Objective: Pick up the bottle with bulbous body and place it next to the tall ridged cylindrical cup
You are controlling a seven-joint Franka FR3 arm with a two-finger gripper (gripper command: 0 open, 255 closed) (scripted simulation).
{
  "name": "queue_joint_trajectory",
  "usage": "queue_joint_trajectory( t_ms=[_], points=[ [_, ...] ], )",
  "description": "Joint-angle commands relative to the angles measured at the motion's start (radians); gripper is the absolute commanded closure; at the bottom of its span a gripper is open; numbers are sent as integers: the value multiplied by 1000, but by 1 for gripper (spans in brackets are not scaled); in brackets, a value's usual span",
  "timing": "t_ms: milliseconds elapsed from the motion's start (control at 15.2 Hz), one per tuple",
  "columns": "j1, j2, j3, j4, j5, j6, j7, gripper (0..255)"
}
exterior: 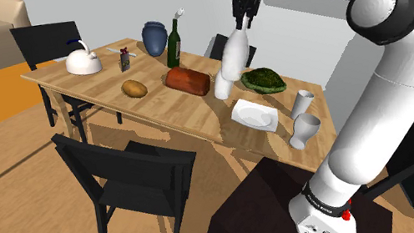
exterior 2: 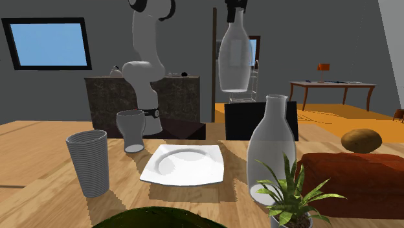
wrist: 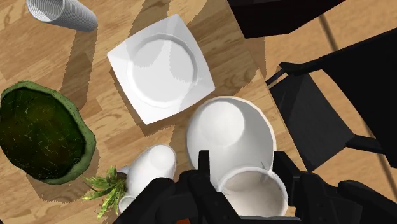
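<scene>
The gripper is clamped on the neck of the bottle, one black finger on each side of its open mouth. The bottle hangs clear above the table, over the side of the plate that faces the black chair. A second bottle stands on the wood just beside the plate's corner and close under the held one. A small plant is at that second bottle's foot, and a green mound lies further along that side of the plate. The ridged cup stands past the opposite side of the plate, so the plate lies between it and the held bottle. In the second exterior view a glass stands behind the plate, near the cup. The held bottle is upright, its long axis vertical, with the narrow neck up in the gripper and the round body below.
</scene>
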Motion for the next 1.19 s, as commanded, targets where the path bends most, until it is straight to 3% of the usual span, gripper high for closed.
queue_joint_trajectory(
  t_ms=[0,528,1122],
  points=[
    [-18,-40,-17,-33,-10,-4,-37,255],
    [-88,-180,-91,-149,-61,-15,-188,255],
    [-170,-261,-198,-175,-118,-47,-387,255]
  ],
)
